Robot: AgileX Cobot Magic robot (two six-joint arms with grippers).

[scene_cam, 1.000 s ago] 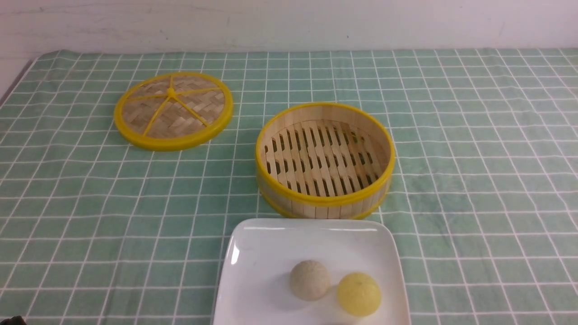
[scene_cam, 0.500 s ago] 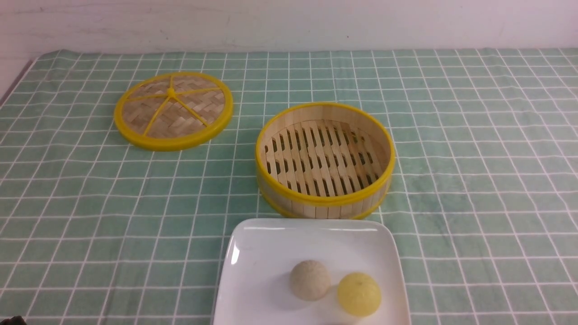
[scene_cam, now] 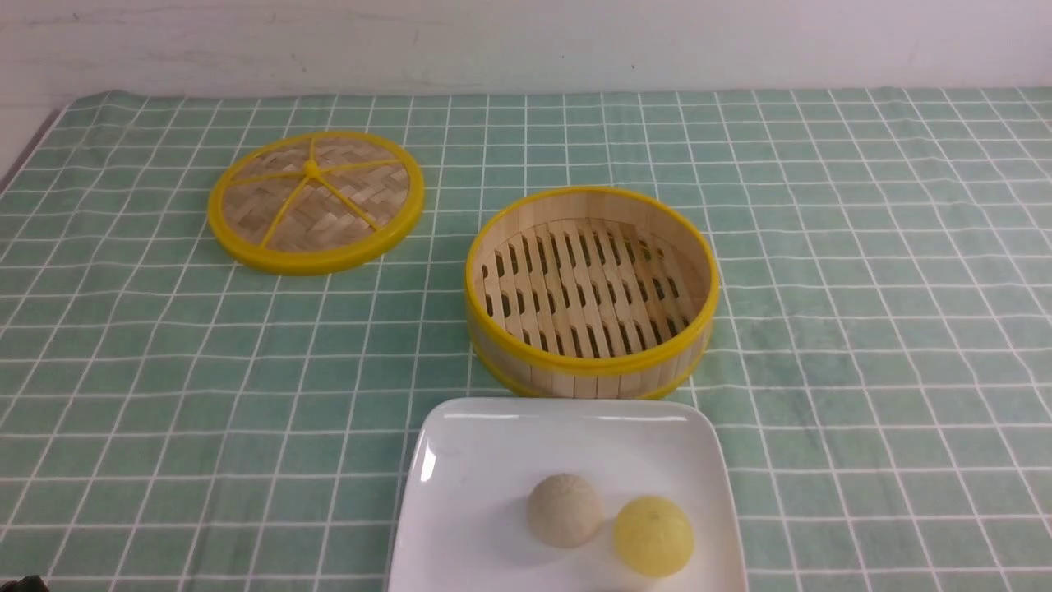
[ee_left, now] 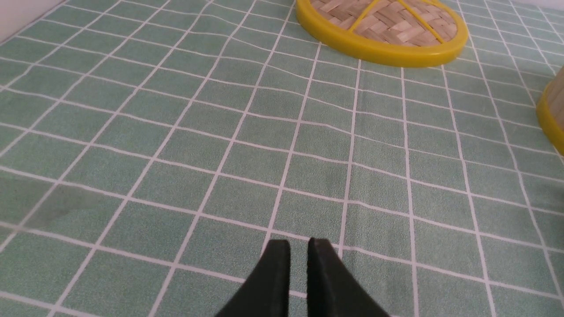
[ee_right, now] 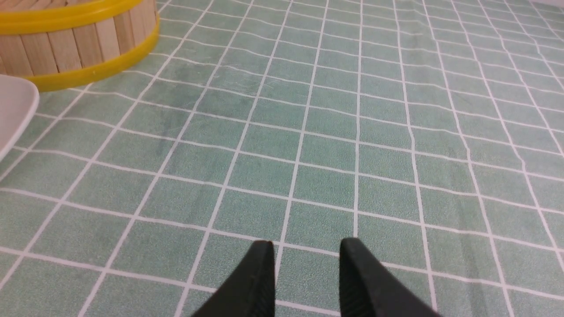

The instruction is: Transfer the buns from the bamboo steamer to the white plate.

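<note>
Left gripper [ee_left: 298, 246]: black fingers [ee_left: 275, 273] nearly pressed together, only a thin slit between the tips, nothing held. It hangs over bare checked cloth [ee_left: 220, 145], with the woven lid [ee_left: 381, 27] well ahead of it.

Right gripper [ee_right: 307, 248]: fingers [ee_right: 260, 277] parted by a modest gap, nothing between them. Also above bare cloth; steamer wall and a corner of the plate show off to one side.

Bamboo steamer [scene_cam: 592, 366]: upright mid-counter, open top, yellow rims. Slotted slat floor fully exposed; nothing inside.

White plate [scene_cam: 493, 460]: just in front of the steamer on the robot's side, its far edge close to or touching the steamer's base; cannot tell which. It holds one beige bun [scene_cam: 564, 510] near the middle and a bright yellow ball [scene_cam: 653, 535] just beside it on the right, touching or nearly so. Only one beige bun is visible; the plate's near edge is cut off by the frame.

Lid: flat on the counter, far left of the steamer, well apart from it.
</note>
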